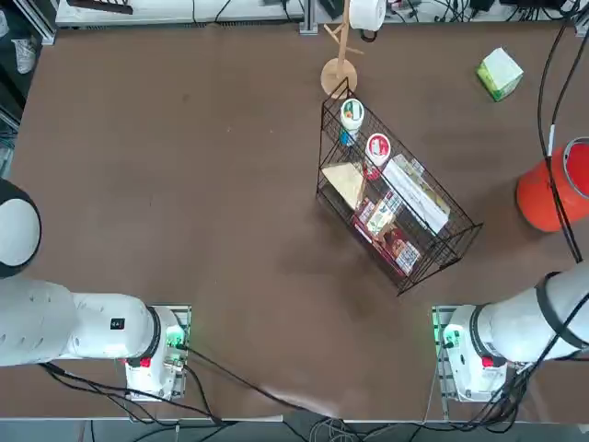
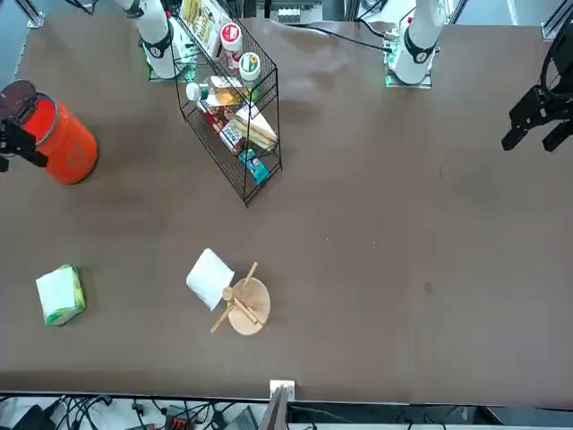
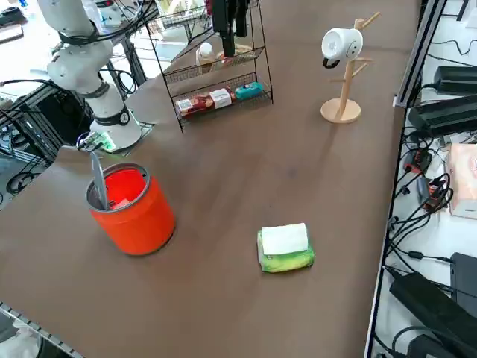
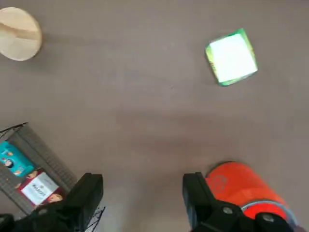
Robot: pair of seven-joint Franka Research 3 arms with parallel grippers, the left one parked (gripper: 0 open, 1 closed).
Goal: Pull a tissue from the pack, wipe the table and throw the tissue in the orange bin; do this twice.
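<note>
Well beyond the parted, empty fingers [image 4: 143, 195] on the tabletop [image 4: 145, 121]: the pack [image 4: 231, 57], white face up. Beside one finger: the orange bin [image 4: 241, 189]. Descend centred over the white face; pinch only the tissue.

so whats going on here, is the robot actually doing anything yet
Not handling anything yet. The right gripper hangs open and empty above the table, close to the orange bin. The green tissue pack lies untouched further out on the table, with no tissue pulled out. A black wire basket of snacks and a wooden mug stand sit nearby, not involved.
</note>
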